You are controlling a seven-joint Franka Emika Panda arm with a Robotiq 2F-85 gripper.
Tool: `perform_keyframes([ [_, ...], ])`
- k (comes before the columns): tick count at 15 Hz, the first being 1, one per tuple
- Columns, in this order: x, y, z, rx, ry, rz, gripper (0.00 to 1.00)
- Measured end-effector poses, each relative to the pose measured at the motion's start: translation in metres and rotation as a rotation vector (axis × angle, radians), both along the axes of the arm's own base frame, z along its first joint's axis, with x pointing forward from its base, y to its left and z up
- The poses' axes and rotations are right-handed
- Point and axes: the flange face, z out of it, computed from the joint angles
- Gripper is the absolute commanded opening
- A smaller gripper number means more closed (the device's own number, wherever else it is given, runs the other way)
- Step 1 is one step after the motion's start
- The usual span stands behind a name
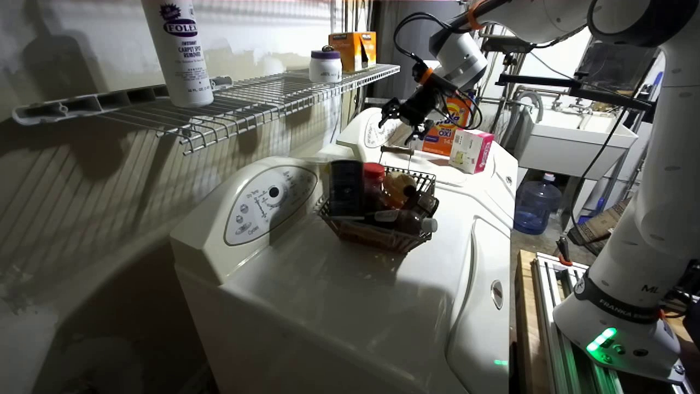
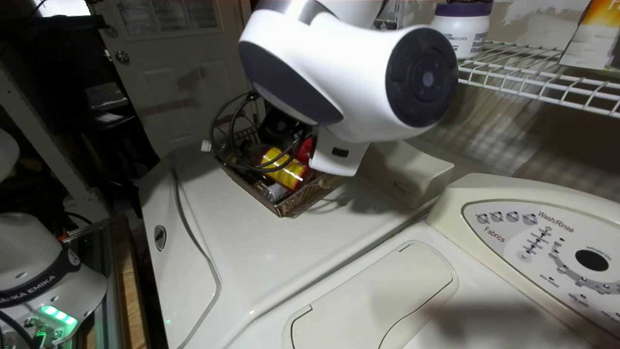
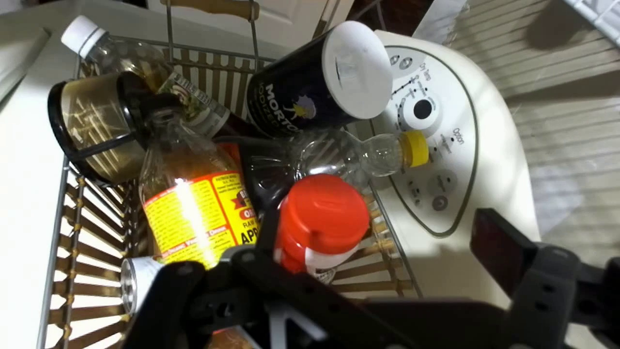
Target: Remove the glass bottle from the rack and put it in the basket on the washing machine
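Observation:
The glass bottle lies tilted in the basket among other items; its white cap sticks out over the rim. In the wrist view its amber contents and pale label show; it also shows in an exterior view. The dark basket stands on a white machine with a dial panel; its rim shows in the wrist view. The white wire rack runs along the wall. My gripper is open and empty, above the basket's far end. In the wrist view its fingers stand wide apart.
The basket holds a red-capped jar, a Morton tub, a yellow-labelled bottle and more. A Folex bottle, a purple-lidded jar and an orange box stand on the rack. Detergent boxes stand behind.

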Motion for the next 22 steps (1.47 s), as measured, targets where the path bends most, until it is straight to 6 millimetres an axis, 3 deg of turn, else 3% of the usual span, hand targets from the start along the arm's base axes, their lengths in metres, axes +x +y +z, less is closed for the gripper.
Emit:
perform_keyframes([
  [9,0.005,0.035,0.052,-0.382,-0.037,0.031,1.00],
  [22,-0.016,0.075,0.098,-0.630,-0.003,0.134,1.00],
])
